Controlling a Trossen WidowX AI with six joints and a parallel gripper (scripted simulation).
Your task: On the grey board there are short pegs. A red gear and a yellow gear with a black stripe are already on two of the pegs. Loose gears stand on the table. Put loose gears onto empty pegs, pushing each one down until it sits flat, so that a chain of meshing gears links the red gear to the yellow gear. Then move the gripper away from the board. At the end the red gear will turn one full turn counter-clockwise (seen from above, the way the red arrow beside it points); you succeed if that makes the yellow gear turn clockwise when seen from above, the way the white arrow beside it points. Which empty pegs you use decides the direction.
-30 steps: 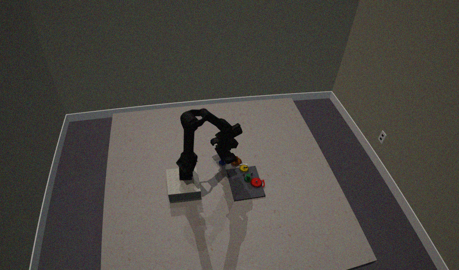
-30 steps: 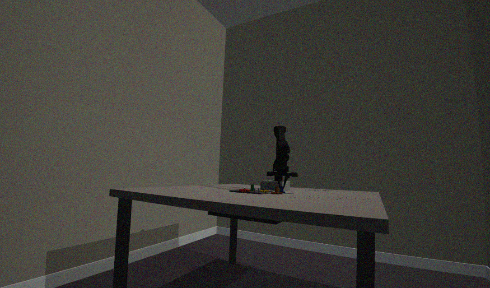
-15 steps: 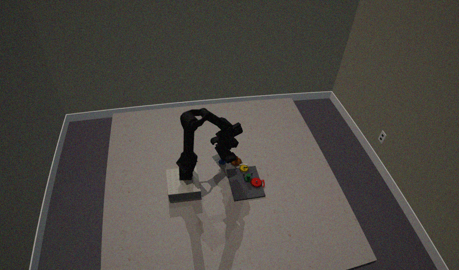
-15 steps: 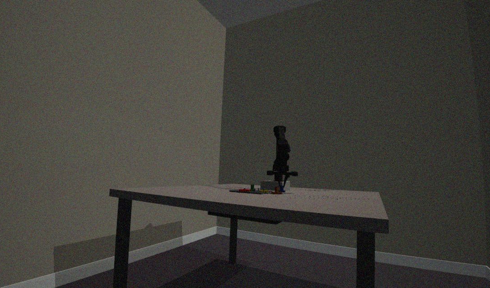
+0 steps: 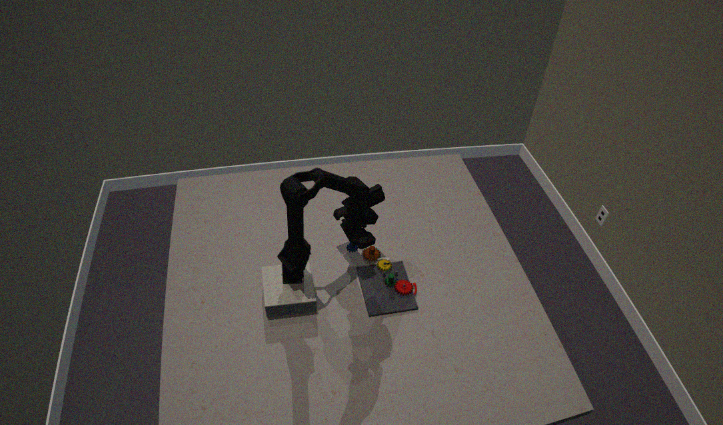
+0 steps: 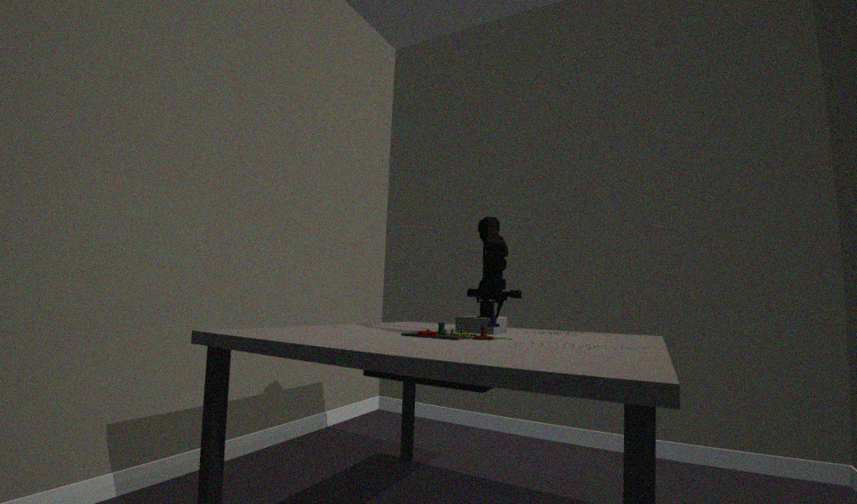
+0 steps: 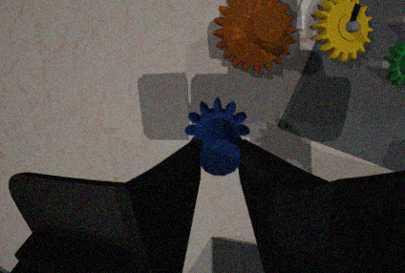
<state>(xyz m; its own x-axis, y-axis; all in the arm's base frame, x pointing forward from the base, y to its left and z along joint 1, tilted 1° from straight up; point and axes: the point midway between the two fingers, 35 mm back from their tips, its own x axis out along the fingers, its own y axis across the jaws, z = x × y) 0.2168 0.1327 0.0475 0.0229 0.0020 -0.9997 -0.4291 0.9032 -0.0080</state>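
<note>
My gripper [image 7: 218, 147] is shut on the blue gear [image 5: 352, 247] [image 6: 494, 321] [image 7: 218, 124], gripping its knob and holding it a little above the table. The large orange gear [image 5: 371, 254] [image 6: 483, 336] [image 7: 239, 36] stands on the table beside the grey board [image 5: 379, 302] [image 7: 370, 113]. On the board are the yellow gear [image 5: 384, 266] [image 6: 462, 334] [image 7: 336, 41] with its black stripe, a green gear [image 5: 390, 281] [image 6: 441, 328] [image 7: 397, 69] with a knob, and the red gear [image 5: 404, 288] [image 6: 427, 332]. A short peg [image 7: 386, 65] shows between yellow and green. Whether green sits flat or meshes with red is unclear.
The white arrow [image 7: 304, 12] curves beside the yellow gear, close to the orange one. The red arrow [image 5: 416, 289] is beside the red gear. The arm's base block [image 5: 289, 301] stands left of the board in the top view. Arm shadows fall across the table and board.
</note>
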